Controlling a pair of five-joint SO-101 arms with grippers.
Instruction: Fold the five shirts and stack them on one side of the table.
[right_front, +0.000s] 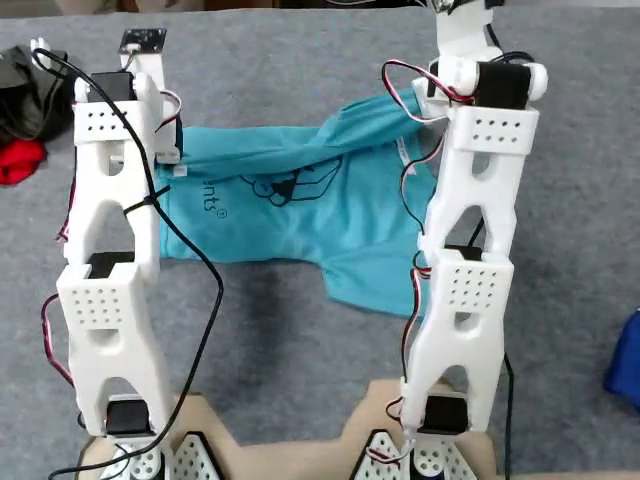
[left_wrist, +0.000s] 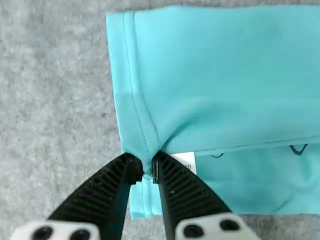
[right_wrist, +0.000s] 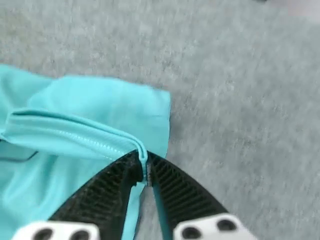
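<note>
While both arms stand over the grey table (right_front: 560, 150), the shirt (right_front: 290, 210), teal, lies across the centre of the high view, with its upper part doubled over the print. At the shirt's left edge, the left gripper (left_wrist: 147, 169) has its fingers pinched tight on the hem. At the shirt's upper right, the right gripper (right_wrist: 145, 172) has its fingers pressed together on a doubled hem beside a sleeve. A red cloth (right_front: 20, 160) and a dark cloth (right_front: 25, 90) sit at the upper left of the frame. A blue item (right_front: 628, 360) shows at the right edge.
</note>
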